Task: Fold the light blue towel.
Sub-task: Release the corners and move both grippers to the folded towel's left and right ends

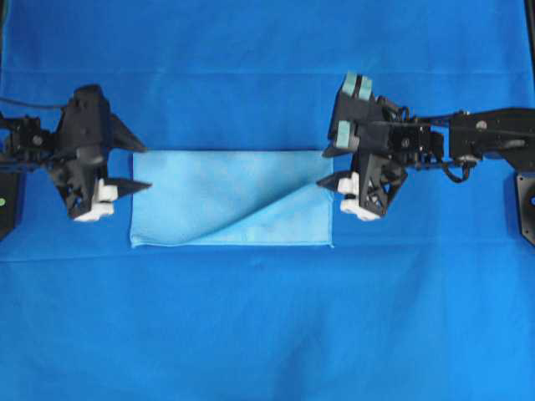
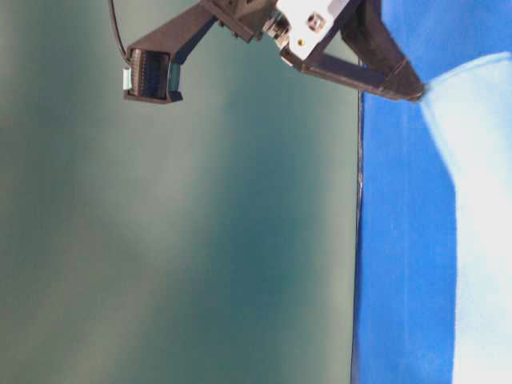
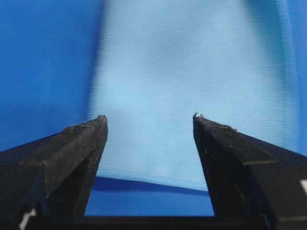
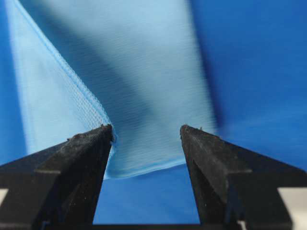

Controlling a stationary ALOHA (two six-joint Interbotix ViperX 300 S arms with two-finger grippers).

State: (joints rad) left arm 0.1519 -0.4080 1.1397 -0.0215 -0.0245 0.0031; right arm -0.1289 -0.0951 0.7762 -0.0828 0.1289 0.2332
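Observation:
The light blue towel (image 1: 209,200) lies on the table as a wide rectangle, with a diagonal ridge where its top layer rises toward the right edge. My left gripper (image 1: 147,169) is open and empty at the towel's left edge. In the left wrist view (image 3: 149,117) the towel (image 3: 192,72) lies flat beyond the jaws. My right gripper (image 1: 323,170) is open at the towel's right edge. In the right wrist view (image 4: 146,128) a raised hemmed corner of the towel (image 4: 144,72) leans against the left finger (image 4: 91,148), with nothing pinched between the jaws.
The royal-blue table covering (image 1: 267,334) spreads under everything. The two black arms sit at the left and right sides of the overhead view. The table-level view shows a dark finger (image 2: 384,68) by the towel's pale edge (image 2: 480,200).

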